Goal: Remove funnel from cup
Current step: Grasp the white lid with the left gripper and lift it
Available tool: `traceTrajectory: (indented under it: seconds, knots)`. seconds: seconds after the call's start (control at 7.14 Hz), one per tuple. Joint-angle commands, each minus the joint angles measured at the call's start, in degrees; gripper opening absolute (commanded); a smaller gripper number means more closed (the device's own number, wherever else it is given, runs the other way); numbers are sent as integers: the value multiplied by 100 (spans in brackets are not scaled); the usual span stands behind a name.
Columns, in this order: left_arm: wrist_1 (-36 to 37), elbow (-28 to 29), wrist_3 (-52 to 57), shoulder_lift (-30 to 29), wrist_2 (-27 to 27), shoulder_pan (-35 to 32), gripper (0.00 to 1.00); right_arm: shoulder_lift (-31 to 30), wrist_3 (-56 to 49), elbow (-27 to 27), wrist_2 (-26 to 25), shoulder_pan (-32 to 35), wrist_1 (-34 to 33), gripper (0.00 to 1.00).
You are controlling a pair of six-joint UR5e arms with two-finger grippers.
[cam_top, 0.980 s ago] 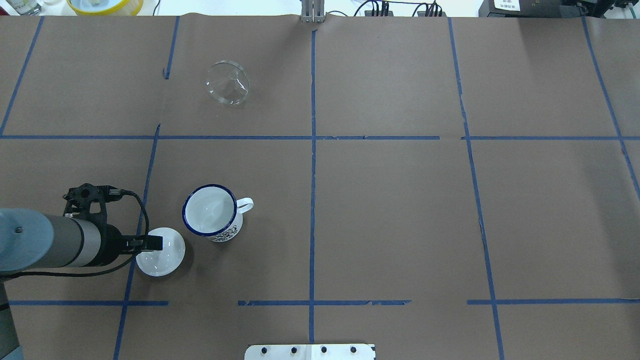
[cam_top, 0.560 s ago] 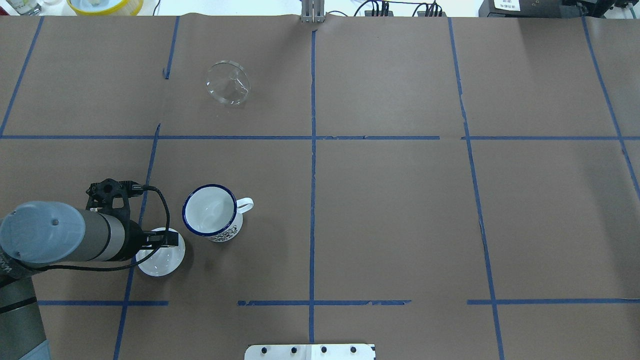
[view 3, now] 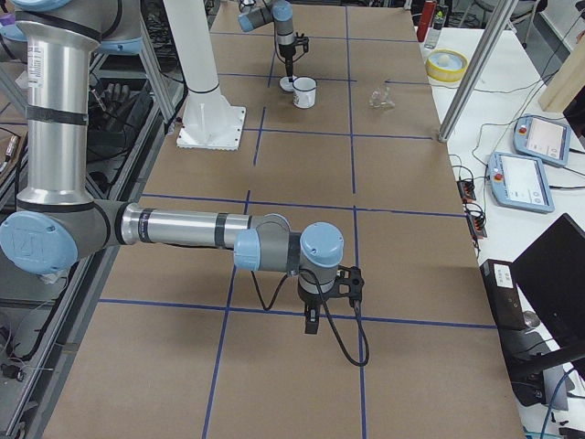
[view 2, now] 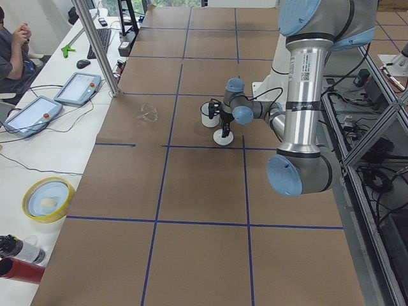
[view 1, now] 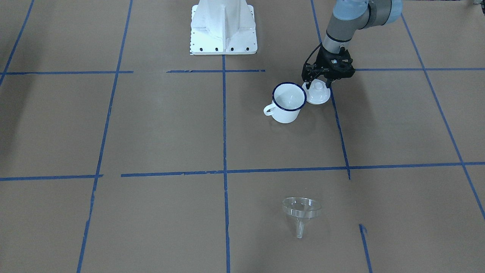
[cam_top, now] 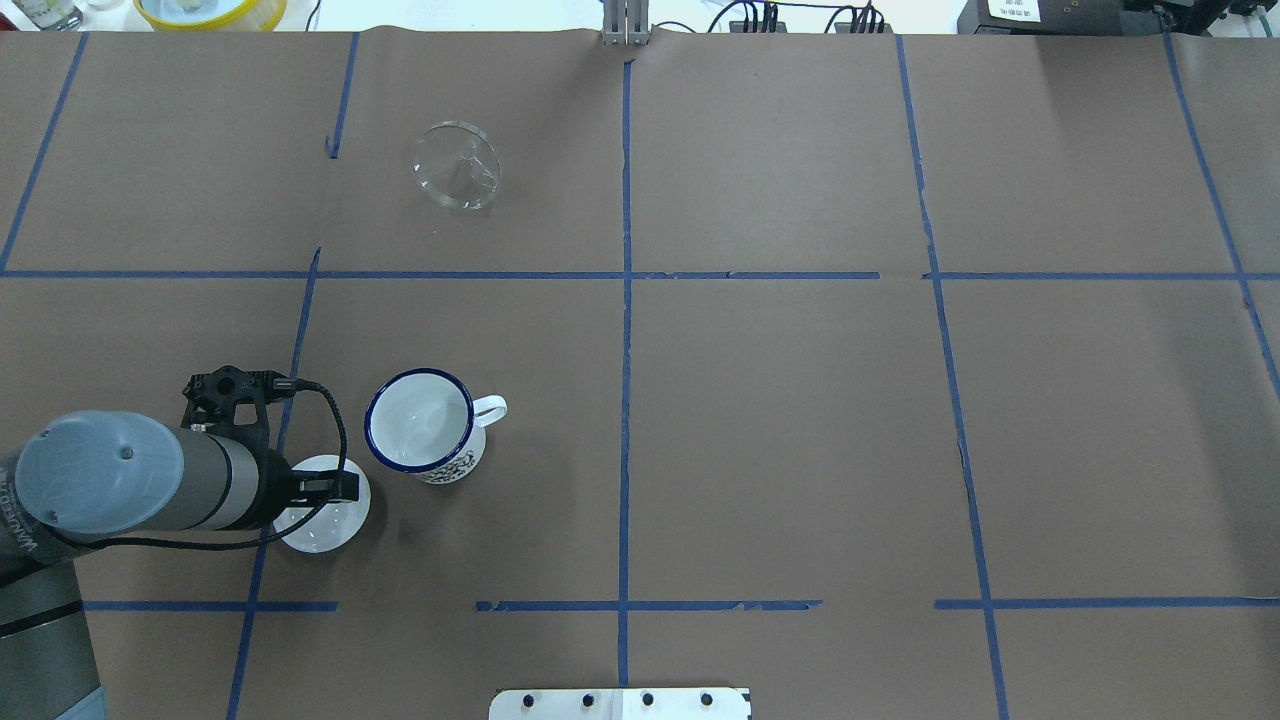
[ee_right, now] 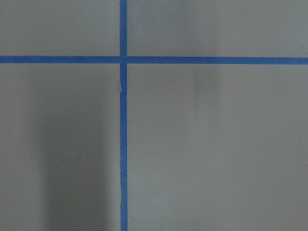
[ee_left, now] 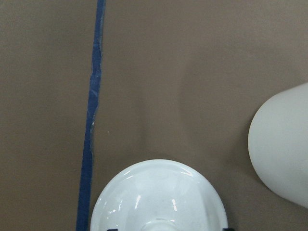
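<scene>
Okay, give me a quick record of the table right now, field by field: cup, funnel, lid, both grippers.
cup: upright on the table, empty
funnel: lying tilted, far from the cup, nothing holding it
lid: flat beside the cup
left gripper: open, fingers straddling the lid
right gripper: above bare table, open
task: funnel already out of the cup
</scene>
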Motion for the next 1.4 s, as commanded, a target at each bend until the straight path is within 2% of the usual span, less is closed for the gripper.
traceTrajectory:
  seconds: [0.0, 0.14, 0.42, 0.56, 0.7, 0.84, 1.26]
  knots:
    - [0, -5, 22, 7, 0, 7, 75, 0, 0, -9, 0, 0, 0, 100]
    - [0, -5, 31, 7, 0, 7, 60, 0, 0, -9, 0, 0, 0, 100]
    - [140, -40, 40, 7, 0, 7, 7, 0, 0, 0, 0, 0, 0, 100]
    - [184, -92, 40, 7, 0, -11, 0, 0, 0, 0, 0, 0, 0, 100]
    - [194, -128, 49, 7, 0, -46, 0, 0, 0, 0, 0, 0, 0, 100]
    - [220, -415, 92, 68, -8, -89, 0, 0, 0, 0, 0, 0, 0, 100]
    - [1700, -2153, 471, 61, -79, -625, 0, 0, 0, 0, 0, 0, 0, 100]
